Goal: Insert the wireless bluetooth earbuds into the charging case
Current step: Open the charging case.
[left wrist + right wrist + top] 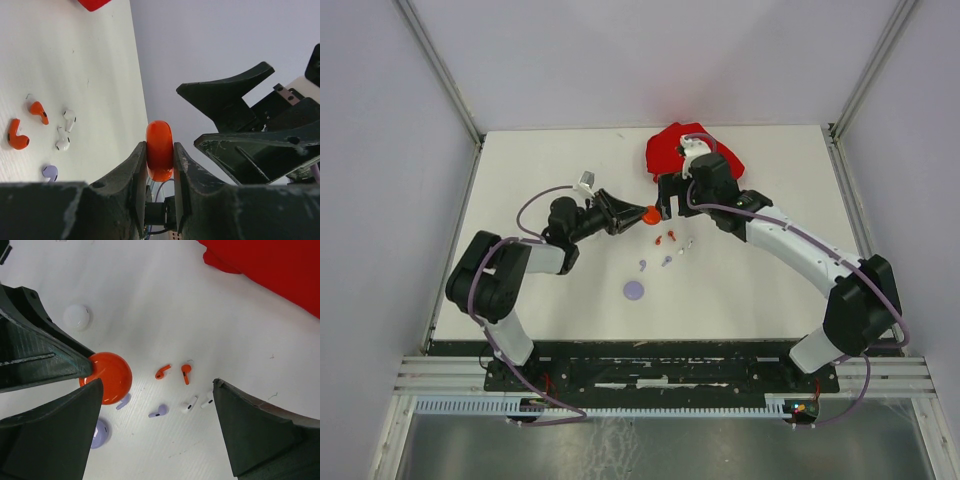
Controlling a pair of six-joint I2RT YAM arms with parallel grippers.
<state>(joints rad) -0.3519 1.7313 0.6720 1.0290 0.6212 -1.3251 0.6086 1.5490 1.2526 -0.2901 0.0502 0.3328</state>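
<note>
My left gripper (pixel 160 152) clamps the orange case (pixel 159 134) on edge above the table (pixel 760 290); the right gripper (pixel 158 382) gapes empty beside it (earbuds (pixel 186 374) lie loose below). I'd hold left steady and nip the lid seam squarely

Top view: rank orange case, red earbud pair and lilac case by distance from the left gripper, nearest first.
1. Orange case: clamped in the left gripper itself.
2. Red earbud pair: just below and right of it in view.
3. Lilac case: farthest, lower in view.
</note>
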